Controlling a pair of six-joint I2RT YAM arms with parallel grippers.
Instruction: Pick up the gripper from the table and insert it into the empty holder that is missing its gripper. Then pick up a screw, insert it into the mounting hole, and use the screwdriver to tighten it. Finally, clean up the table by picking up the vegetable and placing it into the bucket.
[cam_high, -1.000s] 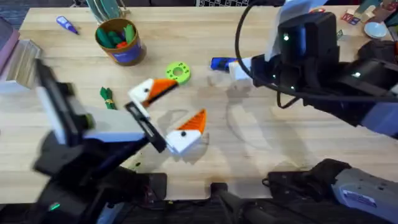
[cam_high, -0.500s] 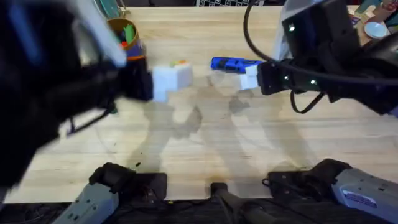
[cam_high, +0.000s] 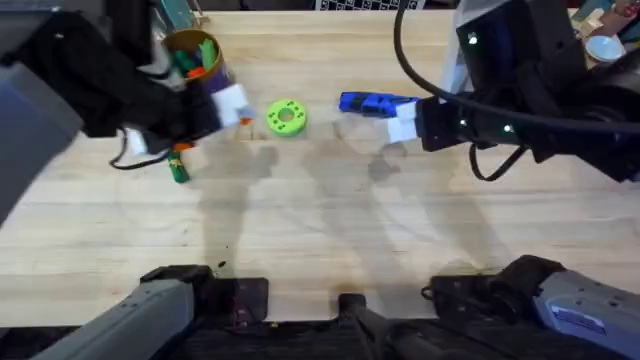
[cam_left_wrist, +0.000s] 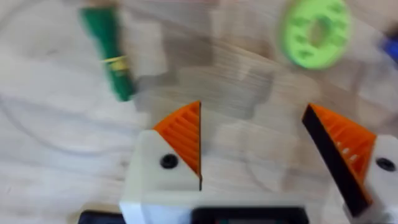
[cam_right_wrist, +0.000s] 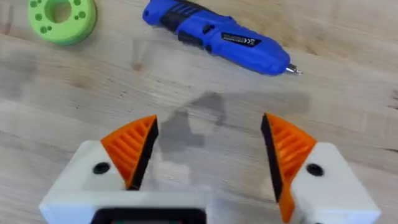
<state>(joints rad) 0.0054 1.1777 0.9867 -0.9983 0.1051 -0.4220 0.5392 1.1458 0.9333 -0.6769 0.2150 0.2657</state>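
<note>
The table (cam_high: 330, 220) is looking nearly finished with — I am seeing no loose orange tip and no screw on it, so the assembly steps are probably done. The bucket (cam_high: 195, 62) is standing at the far left, the screwdriver (cam_right_wrist: 214, 37) well to its right. The left gripper (cam_left_wrist: 255, 146) is hanging wide and empty by the vegetable (cam_left_wrist: 112, 59) just in front of the bucket — the 1 step left — the right gripper (cam_right_wrist: 208, 152) spread empty near the screwdriver.

Overhead down; wrists close above table (cam_high: 330, 230)
</note>
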